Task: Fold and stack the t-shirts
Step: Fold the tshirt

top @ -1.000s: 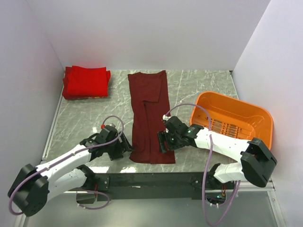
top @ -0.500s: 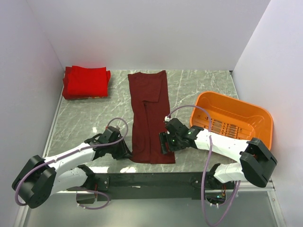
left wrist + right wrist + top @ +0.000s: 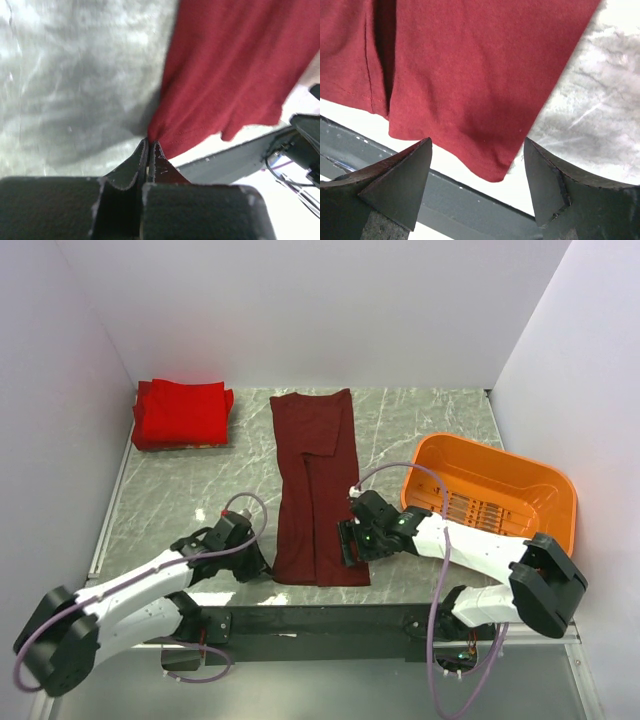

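Observation:
A dark maroon t-shirt (image 3: 315, 480) lies as a long folded strip down the middle of the marble table, its hem at the near edge. My left gripper (image 3: 264, 567) sits at the hem's near-left corner. In the left wrist view its jaws (image 3: 149, 143) are shut, with the corner of the maroon t-shirt (image 3: 225, 75) pinched into a point at their tips. My right gripper (image 3: 347, 543) hovers open over the hem's near-right corner, and that corner of the maroon cloth (image 3: 470, 65) lies between the spread fingers (image 3: 477, 142). Bright red t-shirts (image 3: 181, 414) sit folded in a stack at the far left.
An orange plastic basket (image 3: 520, 485) stands at the right, just beyond my right arm. The dark front rail (image 3: 320, 620) runs along the table's near edge, right below the shirt's hem. White walls close in the left, back and right sides.
My left gripper slid toward the hem's near-left corner and went from open to shut on it. The right gripper stayed open over the near-right corner.

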